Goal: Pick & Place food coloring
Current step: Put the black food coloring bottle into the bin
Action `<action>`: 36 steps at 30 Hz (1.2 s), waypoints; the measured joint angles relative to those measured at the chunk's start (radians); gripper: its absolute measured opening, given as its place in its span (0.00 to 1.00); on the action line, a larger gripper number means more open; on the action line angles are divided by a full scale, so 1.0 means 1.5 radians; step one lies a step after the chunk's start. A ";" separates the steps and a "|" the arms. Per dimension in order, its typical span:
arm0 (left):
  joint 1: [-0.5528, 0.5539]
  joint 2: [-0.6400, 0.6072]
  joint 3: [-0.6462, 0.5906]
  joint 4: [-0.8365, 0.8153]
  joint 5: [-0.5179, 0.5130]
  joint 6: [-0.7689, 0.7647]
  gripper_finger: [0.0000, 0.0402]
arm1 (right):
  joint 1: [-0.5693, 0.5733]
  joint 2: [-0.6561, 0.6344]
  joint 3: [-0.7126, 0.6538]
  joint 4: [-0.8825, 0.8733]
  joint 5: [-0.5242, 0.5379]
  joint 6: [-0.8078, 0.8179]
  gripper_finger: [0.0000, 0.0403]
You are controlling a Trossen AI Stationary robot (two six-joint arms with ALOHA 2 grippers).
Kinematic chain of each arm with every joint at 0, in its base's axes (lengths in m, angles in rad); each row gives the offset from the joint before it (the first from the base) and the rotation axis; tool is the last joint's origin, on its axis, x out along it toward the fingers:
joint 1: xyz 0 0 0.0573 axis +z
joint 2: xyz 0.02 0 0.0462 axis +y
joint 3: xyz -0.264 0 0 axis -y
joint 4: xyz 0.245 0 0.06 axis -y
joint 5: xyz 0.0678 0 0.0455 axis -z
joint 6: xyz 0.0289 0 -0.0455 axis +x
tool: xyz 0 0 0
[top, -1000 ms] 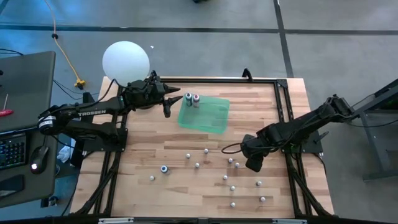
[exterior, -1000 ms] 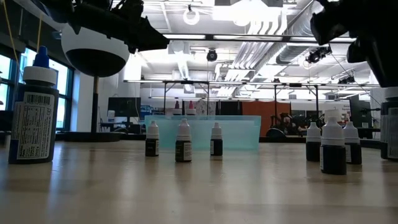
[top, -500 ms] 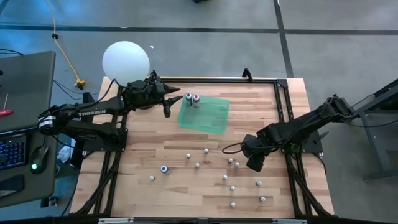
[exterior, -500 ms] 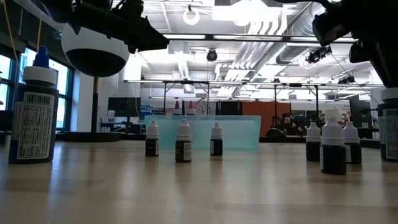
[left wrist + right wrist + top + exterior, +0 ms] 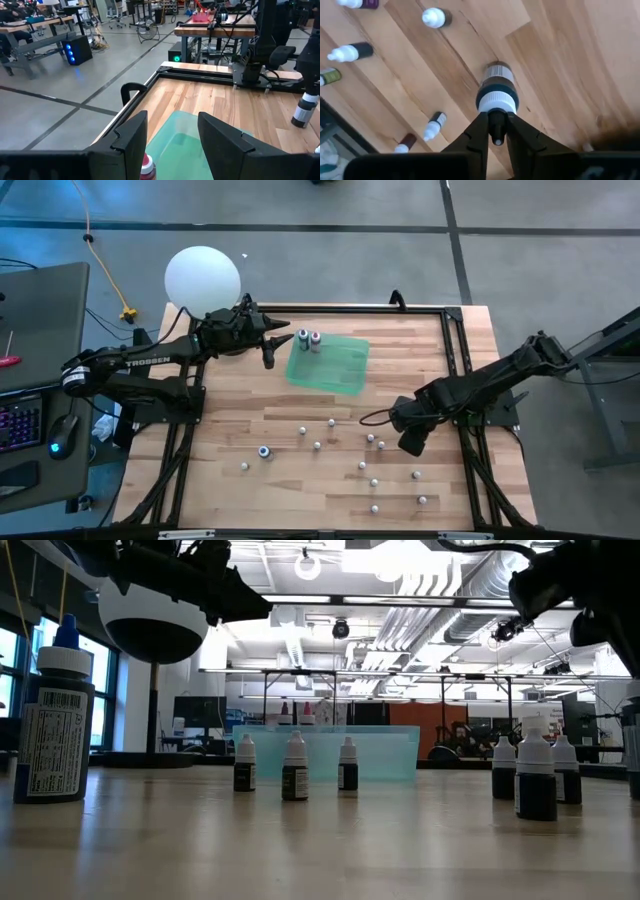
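On the near half of the counter (image 5: pixel 250 415) about a dozen small food coloring bottles (image 5: pixel 374 482) are yet to be moved. The right gripper (image 5: pixel 496 131) hangs above them, clamped narrow on the tip of a larger bottle (image 5: pixel 497 90). Farther back, the green tray (image 5: pixel 329 362) holds only two bottles (image 5: pixel 309 338), and the left gripper (image 5: pixel 170 137) hovers wide at its edge.

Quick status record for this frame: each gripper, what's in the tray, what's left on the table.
left gripper: open, hovering at the green tray edge, empty
right gripper: shut on the tip of a large bottle, above the table
in tray: two large bottles in the corner near the left gripper
on table: about a dozen small bottles scattered on the near half, plus a blue-top bottle
white globe: behind the left arm
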 joint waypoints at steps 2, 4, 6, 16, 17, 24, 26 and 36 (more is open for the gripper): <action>0.000 0.000 0.000 0.002 0.000 0.000 0.43 | -0.009 0.004 0.017 0.006 0.003 -0.001 0.10; 0.000 0.000 0.000 0.005 0.000 0.000 0.43 | -0.019 0.005 0.043 0.015 0.030 -0.014 0.10; 0.000 0.000 0.000 0.009 0.000 0.000 0.43 | -0.029 0.002 0.071 0.038 0.073 -0.061 0.10; 0.000 0.000 0.000 0.010 0.000 0.032 0.43 | -0.161 0.023 0.214 0.234 0.235 -0.373 0.10; 0.000 0.000 0.000 0.010 0.000 0.043 0.43 | -0.184 0.037 0.224 0.245 0.235 -0.412 0.10; 0.000 -0.029 0.000 -0.029 0.015 0.103 0.43 | -0.347 0.220 0.348 0.195 0.162 -0.595 0.10; 0.000 -0.046 0.000 -0.059 0.033 0.104 0.43 | -0.386 0.276 0.400 0.153 0.167 -0.640 0.10; 0.000 -0.144 0.000 -0.232 0.112 0.049 0.43 | -0.515 0.487 0.590 0.041 0.103 -0.773 0.10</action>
